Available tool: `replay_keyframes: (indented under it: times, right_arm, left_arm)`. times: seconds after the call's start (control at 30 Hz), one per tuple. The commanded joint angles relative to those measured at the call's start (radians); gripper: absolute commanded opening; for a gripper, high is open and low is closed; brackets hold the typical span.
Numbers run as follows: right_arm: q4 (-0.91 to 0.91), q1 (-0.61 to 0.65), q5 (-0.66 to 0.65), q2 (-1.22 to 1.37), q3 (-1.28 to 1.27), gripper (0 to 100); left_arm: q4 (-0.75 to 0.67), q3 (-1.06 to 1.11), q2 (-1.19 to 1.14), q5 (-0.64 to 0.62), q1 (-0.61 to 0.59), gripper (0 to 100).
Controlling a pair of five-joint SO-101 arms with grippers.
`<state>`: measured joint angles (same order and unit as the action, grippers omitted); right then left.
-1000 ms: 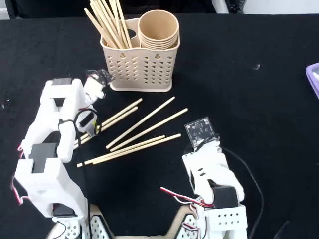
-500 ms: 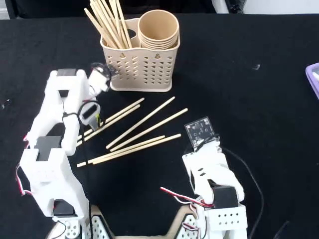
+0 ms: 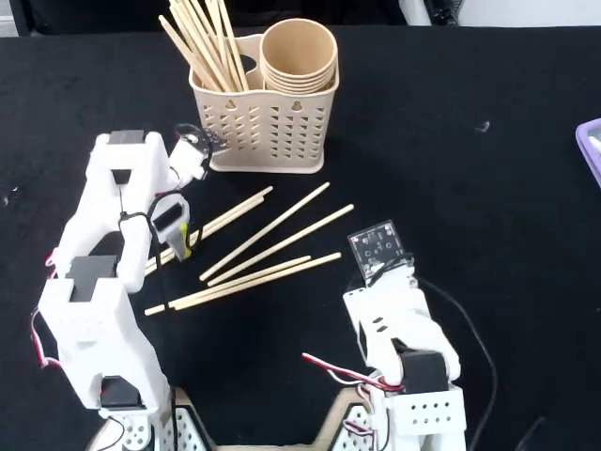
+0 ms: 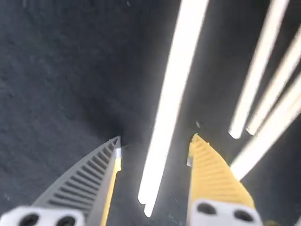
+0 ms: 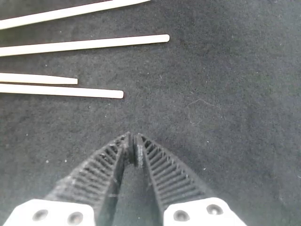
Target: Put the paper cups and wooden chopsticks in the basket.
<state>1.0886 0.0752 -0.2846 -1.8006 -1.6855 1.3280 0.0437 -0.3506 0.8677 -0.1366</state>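
Note:
A beige basket (image 3: 268,132) at the back holds a stack of paper cups (image 3: 299,54) and several upright wooden chopsticks (image 3: 202,38). More chopsticks (image 3: 272,240) lie fanned out on the black table in front of it. My left gripper (image 3: 178,235) is down over the leftmost pair. In the left wrist view it is open (image 4: 155,141), and that pair of chopsticks (image 4: 171,94) runs between its grey and yellow fingers. My right gripper (image 5: 133,137) is shut on nothing, low over bare cloth just beyond the right ends of the chopsticks (image 5: 84,44).
A purple object (image 3: 592,141) pokes in at the right edge of the table. The right arm (image 3: 399,338) stands near the front edge. Black cloth lies bare to the right of the basket and the chopsticks.
My left arm has shifted a little toward the basket, and its gripper has settled over the leftmost chopstick pair. The right arm has not moved.

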Motion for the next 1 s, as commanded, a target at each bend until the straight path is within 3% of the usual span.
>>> replay_keyframes:
  times: [0.0, 0.4, 0.57, 0.97]
  right_arm:
    - [-0.006, -0.015, 0.003, -0.094, 0.033, 1.1]
    - [-0.006, -0.015, 0.003, -0.094, 0.033, 1.1]
    - [-0.006, -0.015, 0.003, -0.094, 0.033, 1.1]
    - [-0.006, -0.015, 0.003, -0.094, 0.033, 1.1]
  left_arm:
    - [-0.061, -0.001, 0.000, 0.006, 0.010, 23]
    - [-0.110, -0.010, -0.092, -0.068, 0.027, 22]
    - [-0.109, -0.001, -0.063, -0.074, 0.027, 2]
    - [-0.043, 0.033, 0.029, -0.072, 0.005, 3]
